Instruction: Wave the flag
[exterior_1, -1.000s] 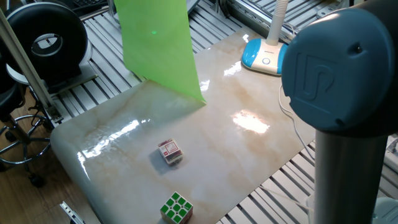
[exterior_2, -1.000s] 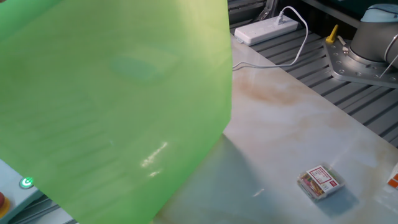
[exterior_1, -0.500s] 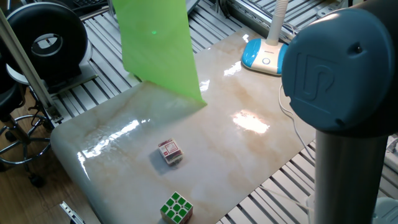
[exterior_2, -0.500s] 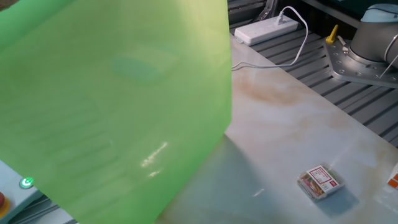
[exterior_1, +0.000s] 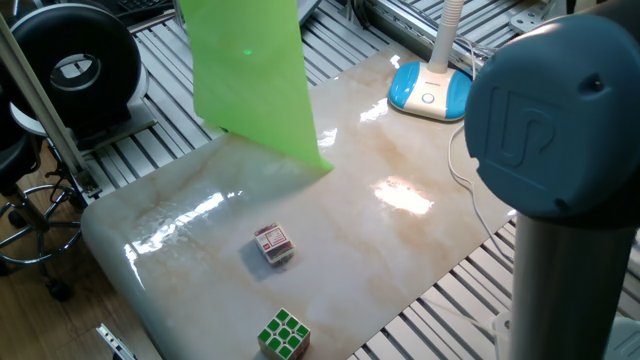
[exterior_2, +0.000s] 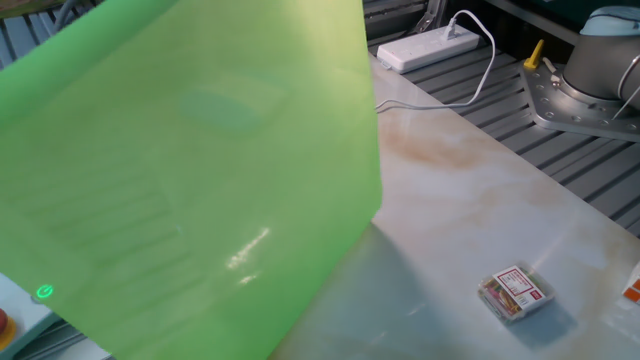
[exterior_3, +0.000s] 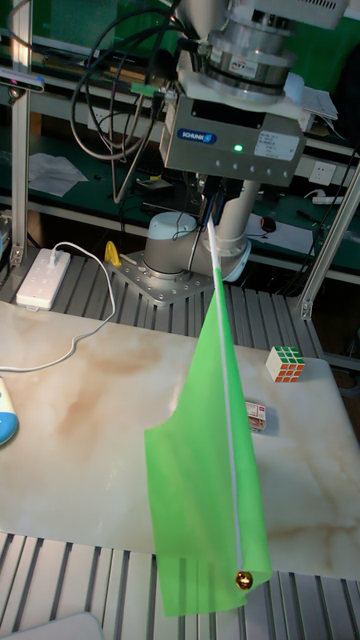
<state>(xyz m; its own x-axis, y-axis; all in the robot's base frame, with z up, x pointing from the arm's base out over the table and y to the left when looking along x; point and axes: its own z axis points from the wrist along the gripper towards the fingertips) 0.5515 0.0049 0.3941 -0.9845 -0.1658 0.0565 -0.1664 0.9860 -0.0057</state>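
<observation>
The flag (exterior_3: 205, 470) hangs from the pincer (exterior_3: 212, 205) over the middle of the surface (exterior_1: 400, 250), its cloth screening much of the other fixed view. Two things stand toward one end of the surface: a red-and-white package (exterior_1: 273, 243) and a green-and-white cube (exterior_1: 284, 333) near the edge, apart from each other. A blue-and-white lamp base (exterior_1: 430, 88) occupies the opposite corner. The marble between the two things and the lamp lies bare. A power strip (exterior_2: 428, 47) rests off the surface.

Glossy marble table (exterior_1: 400, 240) on slatted metal frame (exterior_1: 160, 140); wood floor (exterior_1: 40, 320).
</observation>
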